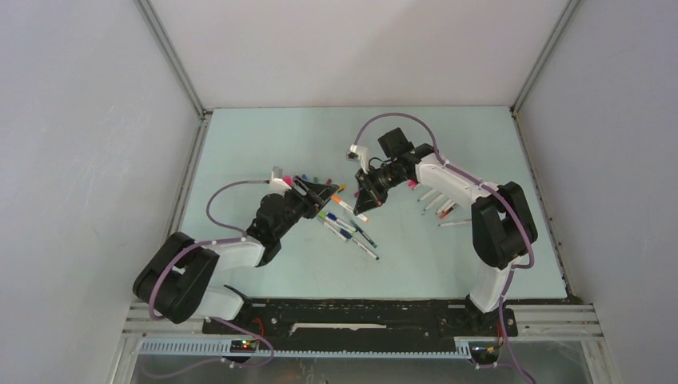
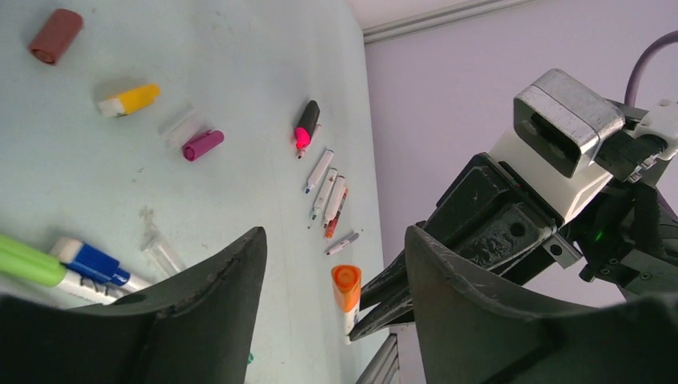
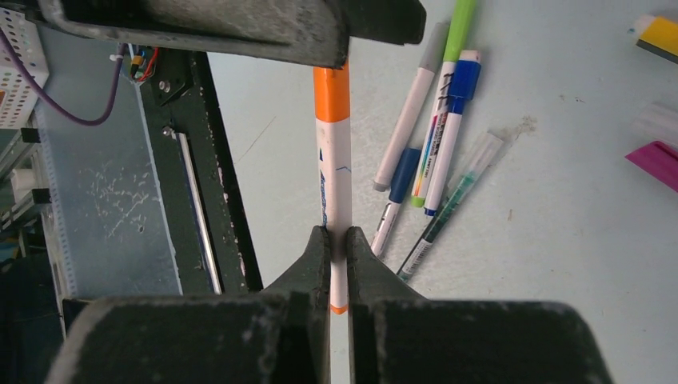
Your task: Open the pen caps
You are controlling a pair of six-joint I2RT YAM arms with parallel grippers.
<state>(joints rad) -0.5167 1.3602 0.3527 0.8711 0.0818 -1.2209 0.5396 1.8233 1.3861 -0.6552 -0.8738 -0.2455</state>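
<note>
My right gripper [image 3: 337, 240] is shut on the white barrel of an orange pen [image 3: 336, 176] and holds it above the table. The pen's orange cap [image 3: 331, 94] is on and points at my left gripper [image 2: 334, 240], which is open. In the left wrist view the orange cap [image 2: 345, 286] shows end-on in the gap between the fingers [image 2: 232, 280], touching neither. In the top view the left gripper [image 1: 321, 192] and the right gripper [image 1: 364, 196] face each other mid-table. Several capped pens [image 1: 349, 230] lie just in front of them.
Loose caps lie on the table: a red-brown one [image 2: 56, 34], a yellow one [image 2: 130, 100] and a magenta one [image 2: 202, 145]. A black highlighter with a pink tip [image 2: 305, 124] and several uncapped pens [image 2: 328, 192] lie at the right [image 1: 440, 206]. The black base rail [image 3: 216, 160] runs along the near edge.
</note>
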